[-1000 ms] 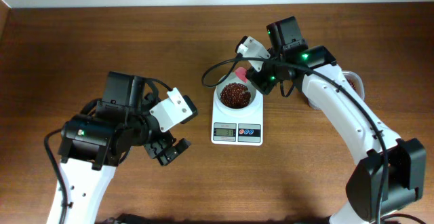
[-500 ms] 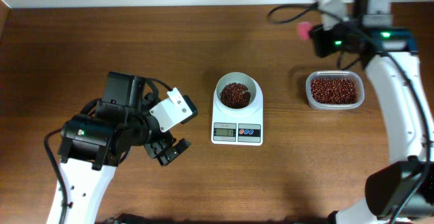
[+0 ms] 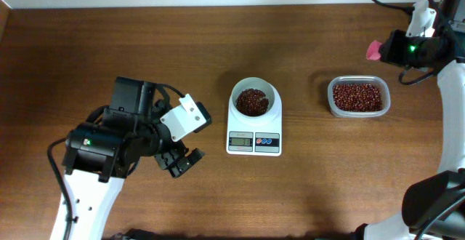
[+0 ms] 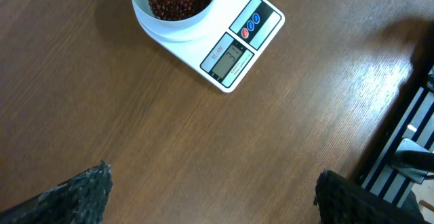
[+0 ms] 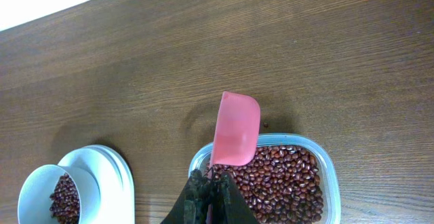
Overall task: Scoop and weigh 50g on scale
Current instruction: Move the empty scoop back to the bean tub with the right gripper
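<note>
1. Beans (image 3: 252, 102) in bowl (image 3: 235, 94) on scale (image 3: 253, 132); display (image 3: 240, 142) reads below 50g.
2. Right fingers (image 5: 199, 195) clamped on spoon (image 5: 236, 129), near tub (image 3: 357, 97) right of scale.
3. Left fingers (image 4: 78, 190) apart, empty, left of scale.

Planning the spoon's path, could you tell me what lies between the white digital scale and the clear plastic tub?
Only bare brown wooden table, in the overhead view.
</note>
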`<action>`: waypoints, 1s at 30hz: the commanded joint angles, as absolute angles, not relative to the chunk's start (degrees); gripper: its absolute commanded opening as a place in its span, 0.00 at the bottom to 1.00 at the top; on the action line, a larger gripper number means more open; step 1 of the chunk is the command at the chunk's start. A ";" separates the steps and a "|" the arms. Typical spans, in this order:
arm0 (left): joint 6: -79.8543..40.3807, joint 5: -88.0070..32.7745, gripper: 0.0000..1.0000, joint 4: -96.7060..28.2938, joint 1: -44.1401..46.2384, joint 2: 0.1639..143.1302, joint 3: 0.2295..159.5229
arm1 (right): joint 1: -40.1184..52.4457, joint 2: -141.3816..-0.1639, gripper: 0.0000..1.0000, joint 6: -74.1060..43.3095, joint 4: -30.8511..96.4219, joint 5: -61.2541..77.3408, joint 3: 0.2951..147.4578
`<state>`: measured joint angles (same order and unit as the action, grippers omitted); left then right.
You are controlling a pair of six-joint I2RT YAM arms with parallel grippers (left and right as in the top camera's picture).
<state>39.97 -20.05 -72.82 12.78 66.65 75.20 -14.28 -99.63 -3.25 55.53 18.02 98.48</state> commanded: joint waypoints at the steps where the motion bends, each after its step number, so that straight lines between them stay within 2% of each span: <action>1: 41.04 -21.02 0.99 -72.73 12.58 66.63 75.02 | -14.44 -97.95 0.04 -3.90 55.75 18.87 99.44; 4: 41.06 -21.02 0.99 -72.73 12.58 66.63 75.02 | -14.26 -97.95 0.04 -2.63 58.96 19.46 99.44; 8: 41.06 -21.02 0.99 -72.73 12.58 66.63 75.02 | -14.28 -97.97 0.04 13.21 67.96 19.44 99.44; 11: 41.06 -21.02 0.99 -72.73 12.58 66.63 75.02 | -14.28 -98.08 0.04 18.59 70.74 19.44 99.42; 21: 41.06 -21.02 0.99 -72.73 12.58 66.63 75.02 | -14.37 -103.35 0.04 25.36 71.11 8.16 98.26; 30: 41.06 -21.02 0.99 -72.73 12.58 66.63 75.02 | -14.37 -110.17 0.04 28.34 68.49 8.32 98.13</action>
<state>40.12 -20.16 -72.82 12.78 66.65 75.20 -14.28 -109.03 27.40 70.11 8.80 98.35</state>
